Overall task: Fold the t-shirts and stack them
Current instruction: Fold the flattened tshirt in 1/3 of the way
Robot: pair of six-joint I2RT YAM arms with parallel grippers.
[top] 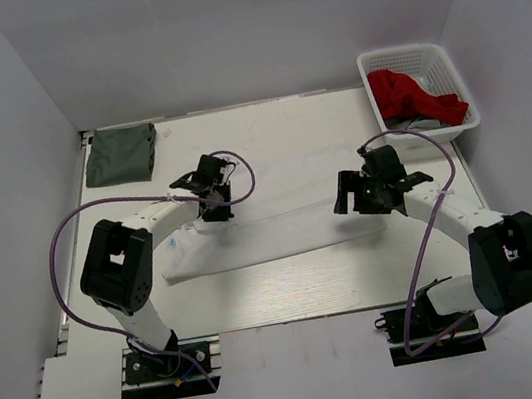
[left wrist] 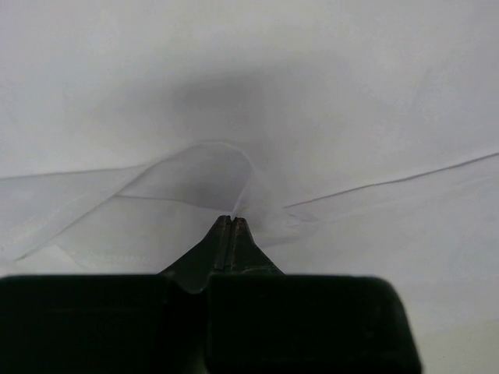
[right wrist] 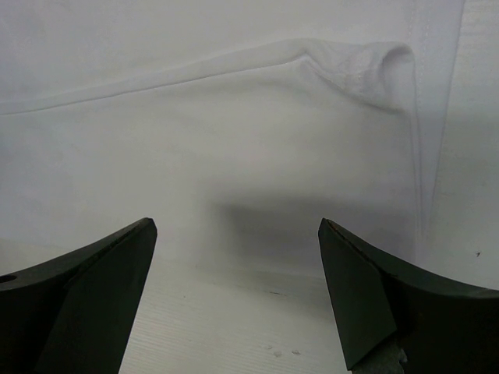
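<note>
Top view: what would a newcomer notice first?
The red cloth in the white basket at the far right corner stands out most. Mid-table lies a long white shirt, the left end effector shut on it, the right end effector open. A folded green shirt sits far left.

The desk (top: 286,135) is a pale, wood-grained board set between white walls. A white t-shirt (top: 273,241) lies across its middle as a long, narrow band, running from about 9 o'clock toward 3 o'clock and sitting a little nearer the 6 o'clock edge. At 10 o'clock, in the far corner, a folded green t-shirt (top: 120,154) lies flat. At 2 o'clock a white basket (top: 412,53) stands, well apart from both garments.
</note>
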